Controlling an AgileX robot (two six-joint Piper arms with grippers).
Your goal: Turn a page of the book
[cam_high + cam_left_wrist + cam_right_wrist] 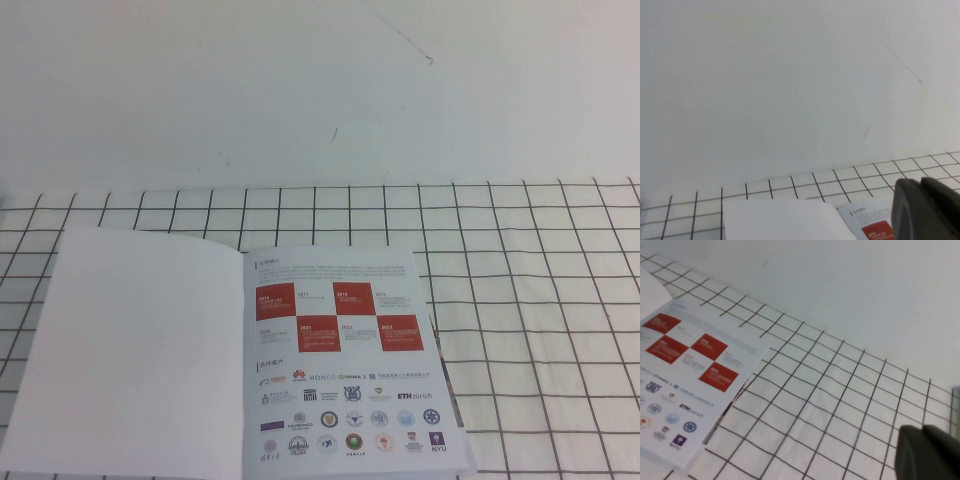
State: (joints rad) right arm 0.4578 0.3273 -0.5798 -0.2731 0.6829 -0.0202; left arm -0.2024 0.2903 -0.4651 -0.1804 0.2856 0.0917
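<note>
Book (240, 360) lies open and flat at the near left of the tabletop (540, 300), its bottom edge running off the near edge of the high view. The page (130, 350), plain white side up, rests flat on the left; the leaf with red squares and logo rows faces up on the right. Judged: cover leaf already over, task looks essentially done.

Left tool (927, 210): a dark part shows at the frame edge, raised above the book's far edge; shut, holding nothing. Right tool (930, 455): dark part over bare grid cloth, right of the book; shut, holding nothing.

Handling, judged: thin glossy leaves, light, floppy, slippery, crease easily. Take hold at a free outer corner, lifting gently.
</note>
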